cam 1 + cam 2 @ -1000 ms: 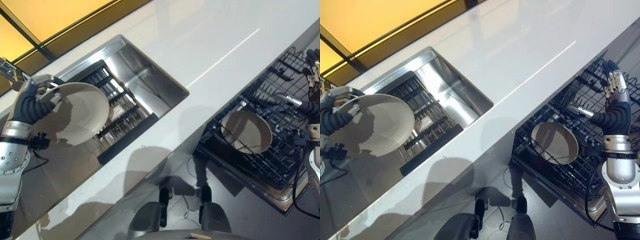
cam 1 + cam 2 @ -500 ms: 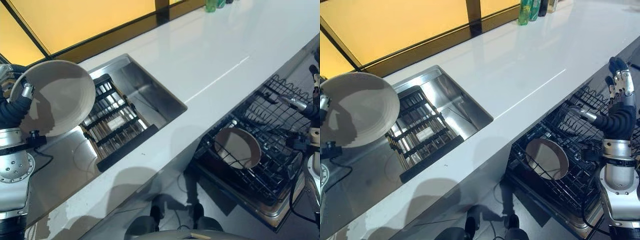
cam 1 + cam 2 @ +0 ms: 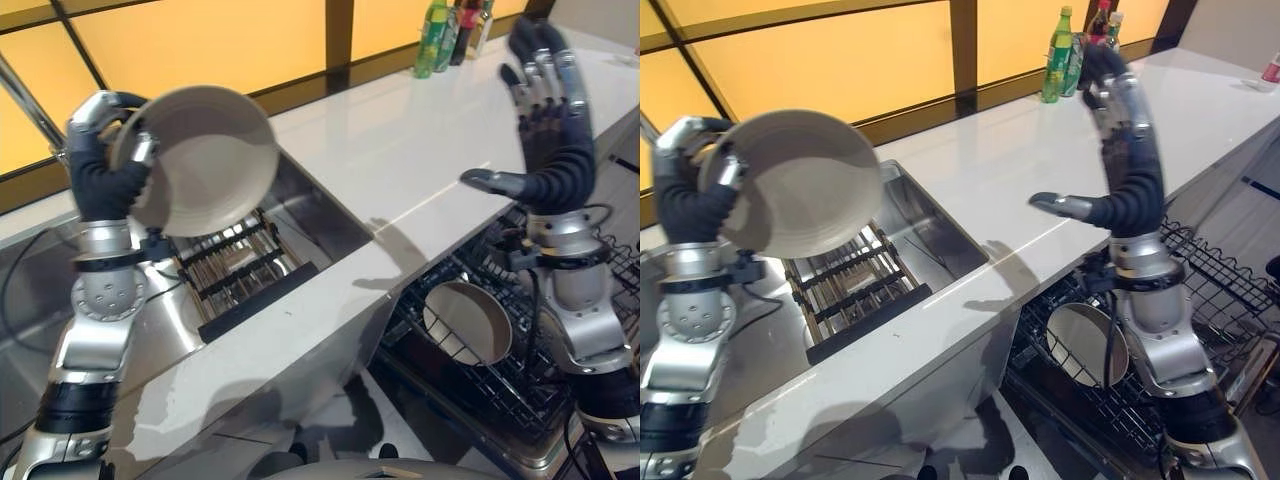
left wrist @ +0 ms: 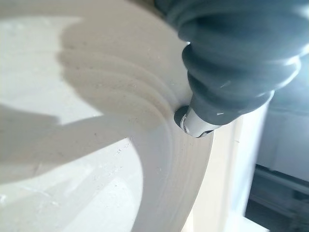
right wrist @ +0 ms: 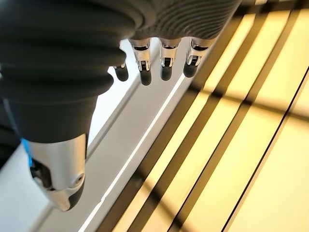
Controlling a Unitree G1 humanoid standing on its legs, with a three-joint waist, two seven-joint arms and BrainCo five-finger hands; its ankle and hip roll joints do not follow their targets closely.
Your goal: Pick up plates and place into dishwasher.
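Left hand holds one plate up over the sink; a second plate already stands in the dishwasher rack.

I have my left hand (image 3: 105, 165) raised above the stainless steel sink (image 3: 300, 205), its fingers curled over the rim of a round cream ceramic plate (image 3: 205, 160), thumb pressed to the plate's edge in the left wrist view. That plate is tipped up nearly on edge, its hollow face turned toward the camera and slightly up, rim leaning toward my right. Below it a black slatted drying rack (image 3: 245, 270) sits inside the sink. My right hand (image 3: 1120, 120) is lifted high over the glossy white worktop (image 3: 1010, 180), fingers straight and spread, holding nothing. Lower down, the black wire dishwasher rack (image 3: 1200, 300) is pulled out, with a second round cream plate (image 3: 1085, 345) standing upright on edge among its tines. Green and dark bottles (image 3: 1065, 50) stand at the worktop's far end.
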